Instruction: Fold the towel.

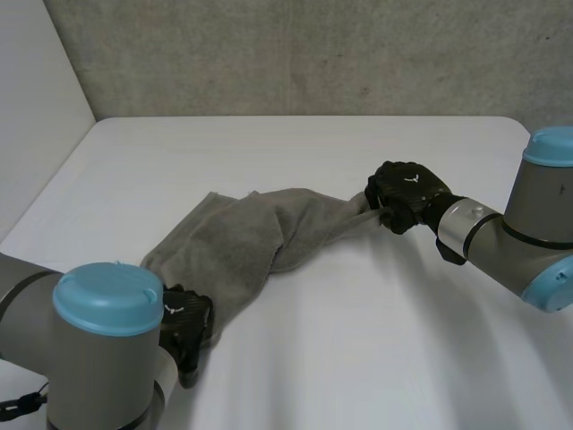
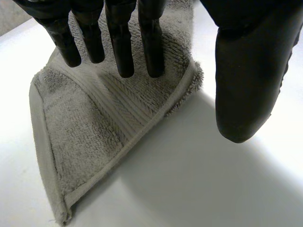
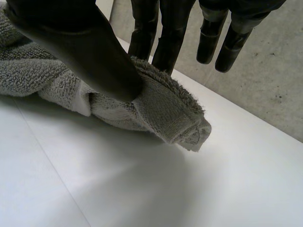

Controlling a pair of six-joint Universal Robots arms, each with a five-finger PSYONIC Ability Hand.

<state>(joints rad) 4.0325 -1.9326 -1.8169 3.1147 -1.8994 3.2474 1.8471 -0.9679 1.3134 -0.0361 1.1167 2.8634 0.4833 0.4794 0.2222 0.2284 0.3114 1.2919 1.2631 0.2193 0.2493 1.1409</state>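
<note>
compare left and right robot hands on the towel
The right robot hand pinches the towel between thumb and fingers; the left robot hand has straight fingers over it, thumb apart. It is bunched at the right robot hand, flat at the left robot hand. Each is at one end.

I see a smooth white surface (image 1: 376, 349) with rounded far corners filling most of the frame. One rumpled grey terry-cloth towel (image 1: 242, 242) lies on it, stretched diagonally from lower left toward centre right, twisted along its length.
</note>
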